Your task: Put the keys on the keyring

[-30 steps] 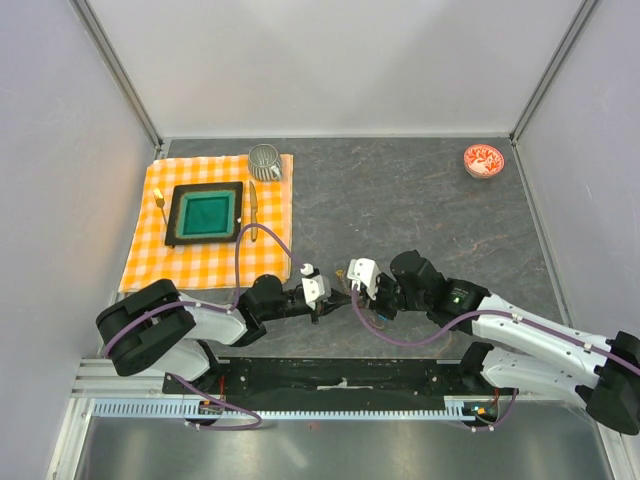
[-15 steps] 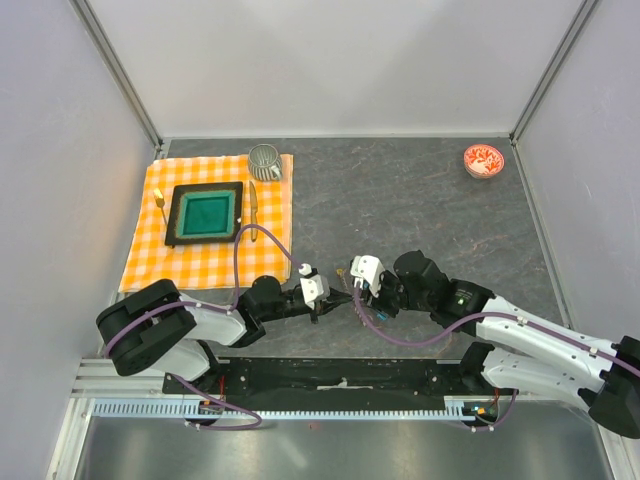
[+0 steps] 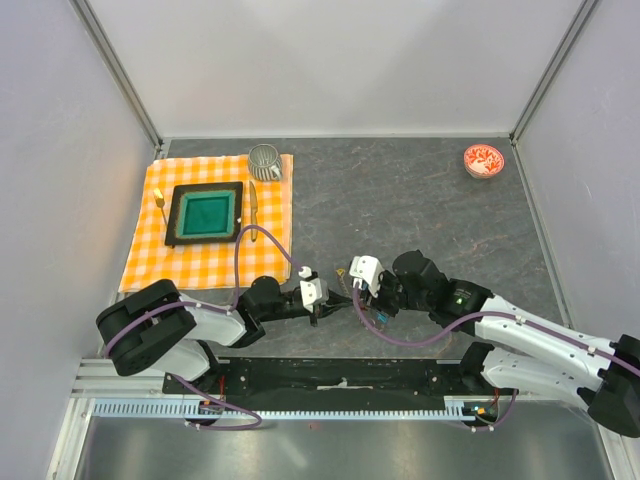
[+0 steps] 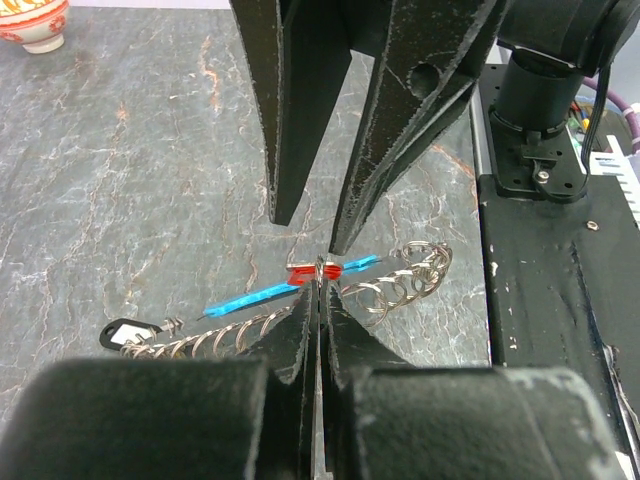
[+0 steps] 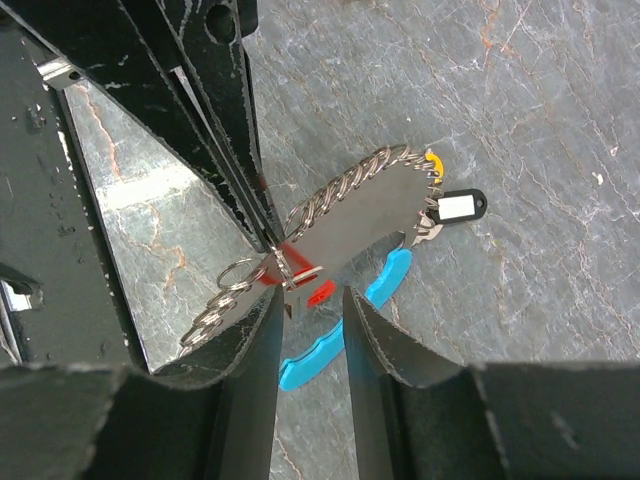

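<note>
1. Left gripper [image 4: 318,282]: jaws pressed tight together, pinching the keyring [image 5: 345,195] on its beaded chain, right beside the red-headed key [image 5: 320,293]. Whether the pads catch the chain alone or also that key's small ring, I cannot tell.
2. Right gripper [image 5: 310,300]: fingers spread, nothing clamped between them. In the right wrist view the red-headed key shows in the gap between them. From the left wrist view its two fingers [image 4: 400,130] come in opposite the left tips, one tip just beside the pinch point.
3. Both grippers meet tip to tip low over the near middle of the table [image 3: 400,200], just ahead of the arm bases.
4. The chain runs off to both sides of the pinch. The curved blue tag [image 5: 388,280] hangs in the air just beside the red-headed key.
5. At the far end of the loop: a key with a black-and-white tag [image 5: 455,205], touching the chain. A yellow head [image 5: 432,158] sits just beside it; its blade is too small to make out.
6. Well apart, far left: orange checked cloth [image 3: 210,255] with a dark tray [image 3: 205,188], a mug [image 3: 265,160] at the cloth's far edge.
7. Far right corner: a small red-and-white bowl [image 3: 483,160].
</note>
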Robot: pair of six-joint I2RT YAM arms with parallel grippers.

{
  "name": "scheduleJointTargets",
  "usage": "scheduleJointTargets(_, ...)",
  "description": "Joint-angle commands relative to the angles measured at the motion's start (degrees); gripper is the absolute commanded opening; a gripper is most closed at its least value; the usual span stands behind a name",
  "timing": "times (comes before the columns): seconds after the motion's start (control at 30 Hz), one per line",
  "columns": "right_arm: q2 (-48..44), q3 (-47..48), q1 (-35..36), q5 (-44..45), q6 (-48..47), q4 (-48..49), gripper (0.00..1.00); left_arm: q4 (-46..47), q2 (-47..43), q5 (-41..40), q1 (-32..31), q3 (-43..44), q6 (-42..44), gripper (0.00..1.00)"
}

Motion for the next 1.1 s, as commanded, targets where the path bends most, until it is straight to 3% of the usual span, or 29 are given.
scheduleJointTargets(0.0, 0.38, 0.97, -0.06, -0.57, -1.11, 1.13, 0.37, 2.57, -1.55, 2.32, -0.28, 0.19, 2.85, 0.02)
scheduleJointTargets(0.47, 1.97, 1.94, -0.06, -4.44, -2.69, -1.16, 0.33, 1.60, -1.99, 3.56, -0.36, 0.46, 3.99, 0.02)
scheduleJointTargets(0.77, 2.06, 2.11, -0.06, -5.14, -3.13, -1.34, 0.23, 1.51, -1.91, 4.35, -0.28, 0.63, 3.90, 0.02)
scheduleJointTargets(1.07, 1.61, 2.03, -0.06, -5.49, -3.39, -0.81, 0.25, 0.99, -1.82, 5.49, -0.28, 0.90, 3.99, 0.02)
